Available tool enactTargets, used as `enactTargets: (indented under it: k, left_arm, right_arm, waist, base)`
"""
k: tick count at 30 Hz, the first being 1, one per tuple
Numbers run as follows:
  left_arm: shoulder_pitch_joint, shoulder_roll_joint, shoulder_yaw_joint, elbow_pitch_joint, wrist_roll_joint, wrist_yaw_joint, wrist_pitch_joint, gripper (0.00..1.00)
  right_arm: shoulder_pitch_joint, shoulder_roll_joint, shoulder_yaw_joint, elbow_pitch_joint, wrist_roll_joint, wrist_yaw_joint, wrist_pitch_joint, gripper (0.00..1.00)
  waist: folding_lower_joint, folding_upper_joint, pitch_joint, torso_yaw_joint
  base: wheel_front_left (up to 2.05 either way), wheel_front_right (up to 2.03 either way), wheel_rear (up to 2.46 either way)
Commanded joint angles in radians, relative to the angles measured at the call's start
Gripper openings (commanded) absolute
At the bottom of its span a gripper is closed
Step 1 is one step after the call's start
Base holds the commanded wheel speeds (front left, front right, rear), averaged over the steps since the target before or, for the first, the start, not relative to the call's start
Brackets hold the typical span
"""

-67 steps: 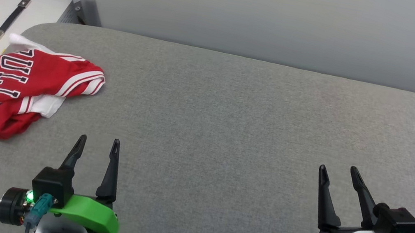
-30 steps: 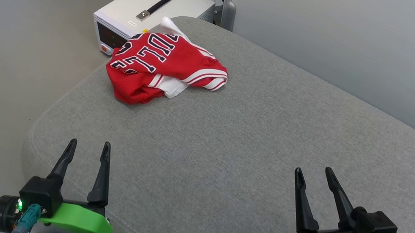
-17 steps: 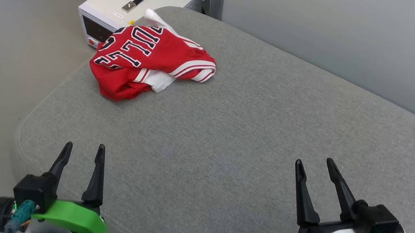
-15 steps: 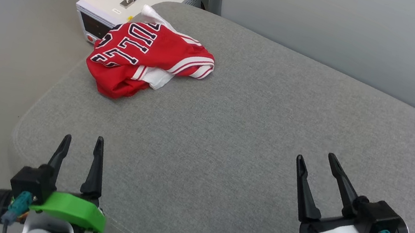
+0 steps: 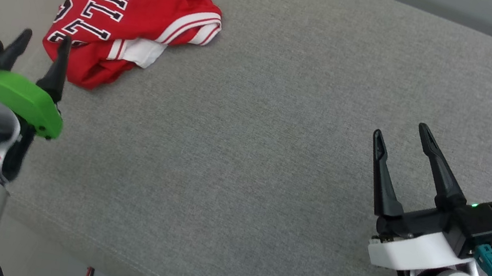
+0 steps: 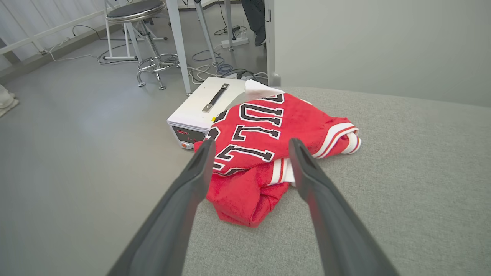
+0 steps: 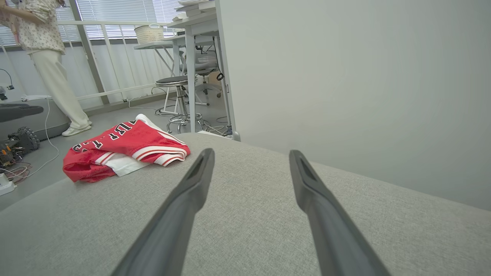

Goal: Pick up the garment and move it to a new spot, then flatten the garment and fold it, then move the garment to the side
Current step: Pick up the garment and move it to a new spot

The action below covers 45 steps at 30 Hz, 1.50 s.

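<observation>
Currently the crumpled garment [image 5: 130, 26] lies at the far-left corner of the grey padded surface [image 5: 251, 134], just ahead of the left pincer [image 5: 44, 37], its length slanting rightward, well apart from the right pincer [image 5: 400, 129]; both pincers gape, empty.

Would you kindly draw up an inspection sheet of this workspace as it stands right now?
Surface: grey fabric surface, smooth.
Job's things: garment, crumpled near the far left corner, lettering facing up, not yet picked up.
Clutter: nothing seen.
Grippers: left gripper open and empty, pointed at the garment; right gripper open and empty above bare fabric.
Cables: loose cables on the floor by the stool.
Surroundings: white box with a handle on the floor beside the garment's corner; grey wall; a person standing near the window.
</observation>
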Motion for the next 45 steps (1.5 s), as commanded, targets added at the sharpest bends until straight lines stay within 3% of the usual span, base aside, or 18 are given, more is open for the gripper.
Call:
enactTargets:
  k: [1, 6, 12, 17, 29, 30, 31, 32, 37, 45]
  left_arm:
    - [-0.052, 0.029, -0.017, 0.013, -0.050, -0.002, 0.035, 1.00]
    - [-0.192, 0.142, -0.071, 0.060, -0.210, -0.002, 0.185, 1.00]
    - [-0.283, 0.230, -0.109, 0.121, -0.349, -0.003, 0.346, 1.00]
    - [-0.334, 0.277, -0.135, 0.159, -0.415, -0.003, 0.432, 1.00]
    - [-0.411, 0.322, -0.182, 0.306, -0.538, -0.003, 0.552, 1.00]
    - [-0.413, 0.318, -0.193, 0.318, -0.553, -0.003, 0.574, 0.86]
    - [-0.414, 0.315, -0.202, 0.324, -0.565, -0.003, 0.594, 0.20]
    - [-0.415, 0.314, -0.214, 0.327, -0.579, -0.003, 0.614, 0.00]
    - [-0.430, 0.314, -0.247, 0.326, -0.594, -0.003, 0.579, 0.00]
    - [-0.427, 0.360, -0.325, 0.245, -0.570, -0.003, 0.358, 0.00]
  right_arm:
    - [-0.025, -0.007, 0.001, -0.020, -0.006, -0.001, -0.003, 1.00]
    - [-0.062, -0.018, 0.009, -0.088, -0.022, -0.001, 0.020, 1.00]
    - [-0.097, -0.040, -0.002, -0.162, -0.034, -0.001, 0.040, 1.00]
    - [-0.109, -0.059, -0.007, -0.200, -0.025, -0.001, 0.060, 1.00]
    - [-0.116, -0.035, 0.043, -0.219, -0.037, -0.001, 0.071, 1.00]
    - [-0.116, -0.036, 0.042, -0.220, -0.039, -0.001, 0.071, 1.00]
    - [-0.117, -0.036, 0.041, -0.220, -0.040, -0.001, 0.071, 1.00]
    - [-0.116, -0.036, 0.038, -0.220, -0.041, -0.001, 0.071, 1.00]
    - [-0.118, -0.037, 0.033, -0.208, -0.046, -0.001, 0.071, 1.00]
    - [-0.107, -0.030, 0.043, -0.156, -0.033, -0.001, 0.053, 1.00]
  waist:
    - [-0.0001, 0.0000, 0.125, -0.082]
    - [-0.0001, 0.0000, 0.206, -0.131]
    - [-0.0001, 0.0000, 0.273, -0.189]
    - [-0.0001, 0.0000, 0.314, -0.223]
    - [-0.0001, 0.0000, 0.394, -0.276]
    - [-0.0001, 0.0000, 0.395, -0.277]
    - [-0.0001, 0.0000, 0.396, -0.277]
    - [-0.0001, 0.0000, 0.397, -0.277]
    - [-0.0001, 0.0000, 0.378, -0.268]
    - [-0.0001, 0.0000, 0.263, -0.251]
  base:
    - [0.00, 0.00, 0.00]
    - [0.00, 0.00, 0.00]
    - [0.00, 0.00, 0.00]
    - [0.00, 0.00, 0.00]
    - [0.00, 0.00, 0.00]
    - [0.00, 0.00, 0.00]
    - [0.00, 0.00, 0.00]
    - [0.00, 0.00, 0.00]
    - [0.00, 0.00, 0.00]
    - [0.00, 0.00, 0.00]
